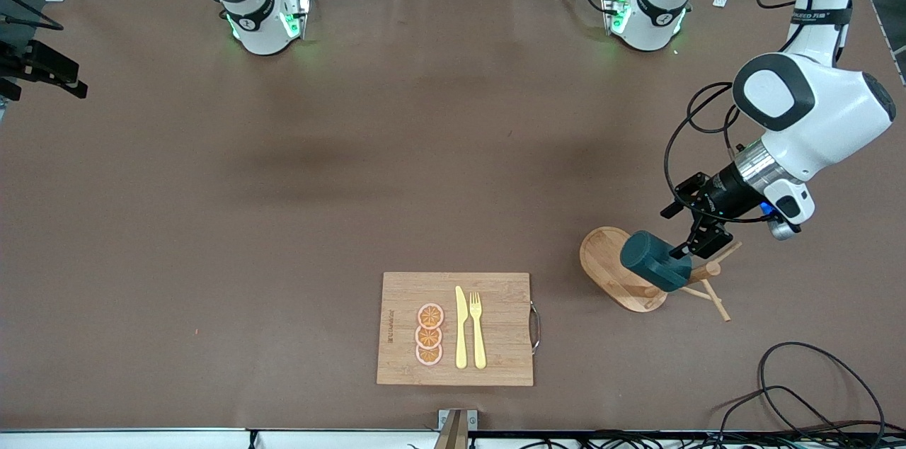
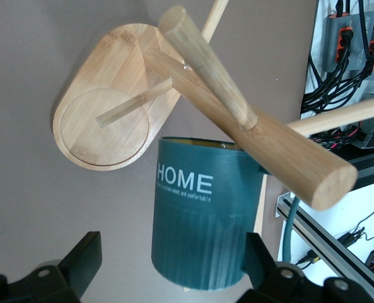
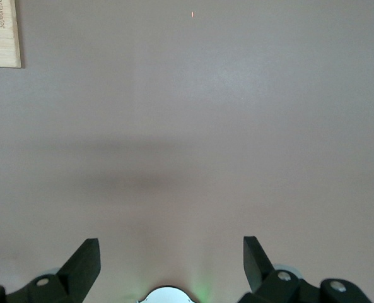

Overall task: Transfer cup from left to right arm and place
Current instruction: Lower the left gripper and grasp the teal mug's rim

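While the right claw (image 3: 168, 265) waits open, I must center the open left claw (image 2: 168, 265) around the cup (image 2: 202, 218) before lifting it off the peg stand (image 2: 105, 120).

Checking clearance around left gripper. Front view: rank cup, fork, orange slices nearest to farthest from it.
From the left gripper:
1. cup, hanging on the peg stand, beside the gripper.
2. fork, on the cutting board.
3. orange slices, same board, toward the right arm's end.

A brown bench (image 1: 283, 222) carries it all. On it lies a wooden cutting board (image 1: 495, 364), close to the front camera's edge. Toward the left arm's end from that board, the wooden peg stand (image 1: 609, 258) sits on its oval base.
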